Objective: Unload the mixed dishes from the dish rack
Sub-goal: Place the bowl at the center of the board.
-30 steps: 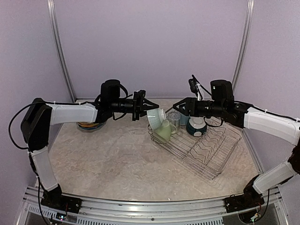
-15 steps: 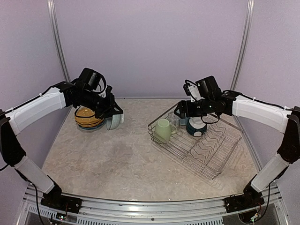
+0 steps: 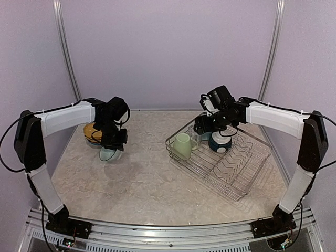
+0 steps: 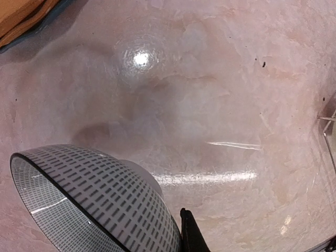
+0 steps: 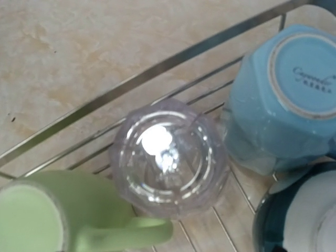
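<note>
My left gripper [image 3: 112,143] is shut on the rim of the teal bowl [image 3: 110,154], which is pale with grey dashes in the left wrist view [image 4: 89,199]. One finger [image 4: 191,236] shows beside it. The bowl hangs tilted, low over the table, next to the yellow plates [image 3: 94,130]. My right gripper [image 3: 201,125] hovers over the clear glass [image 5: 168,157] in the dish rack [image 3: 236,165]. Its fingers are out of the wrist view and look spread. The pale green mug [image 3: 182,146], light blue mug [image 5: 283,100] and dark-blue bowl [image 3: 219,142] are in the rack.
The yellow plates sit stacked on a blue plate at the back left, and they show in the left wrist view [image 4: 21,13] too. The rack's zigzag dividers [image 3: 231,168] hold no dishes. Back and side walls close in the table.
My left arm has carried the teal bowl from the rack over to the left and lowered it beside the yellow plates. My right gripper has shifted slightly, down over the clear glass.
</note>
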`<action>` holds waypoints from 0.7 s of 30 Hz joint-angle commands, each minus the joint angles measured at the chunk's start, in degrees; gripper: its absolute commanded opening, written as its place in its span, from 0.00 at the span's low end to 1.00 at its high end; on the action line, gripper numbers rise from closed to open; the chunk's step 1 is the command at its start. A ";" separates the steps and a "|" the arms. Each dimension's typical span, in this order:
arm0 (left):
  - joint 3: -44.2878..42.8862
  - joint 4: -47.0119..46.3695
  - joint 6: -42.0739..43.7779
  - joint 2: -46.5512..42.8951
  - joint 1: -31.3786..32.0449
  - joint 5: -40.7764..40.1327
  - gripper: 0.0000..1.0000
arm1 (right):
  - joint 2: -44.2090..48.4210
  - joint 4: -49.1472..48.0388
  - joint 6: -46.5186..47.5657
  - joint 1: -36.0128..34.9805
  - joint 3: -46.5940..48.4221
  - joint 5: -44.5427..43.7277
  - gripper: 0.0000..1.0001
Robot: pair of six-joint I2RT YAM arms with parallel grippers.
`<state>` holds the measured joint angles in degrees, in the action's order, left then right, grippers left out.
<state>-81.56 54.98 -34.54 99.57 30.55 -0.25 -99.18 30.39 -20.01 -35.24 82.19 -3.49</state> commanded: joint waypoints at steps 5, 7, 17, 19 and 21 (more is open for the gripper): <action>-4.79 3.55 2.53 8.24 -0.30 -8.21 0.00 | -3.55 2.82 1.02 -0.50 4.15 -1.56 0.83; -5.22 3.60 2.60 9.47 -0.31 -8.57 0.00 | -4.29 2.89 1.08 -0.46 4.66 -1.54 0.83; -6.34 3.56 2.64 13.58 -0.31 -7.81 0.17 | -7.69 3.38 1.55 -0.51 7.02 -2.14 0.83; -6.21 3.46 2.64 13.76 -0.31 -7.75 0.22 | -8.38 3.52 1.55 -0.51 7.63 -2.43 0.83; -6.13 3.38 2.68 13.76 -0.31 -7.66 0.26 | -8.93 3.62 1.00 -0.52 8.25 -2.84 0.83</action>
<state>-86.52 57.89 -32.53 112.57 30.55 -6.96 -106.34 32.91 -18.92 -35.35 88.12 -5.08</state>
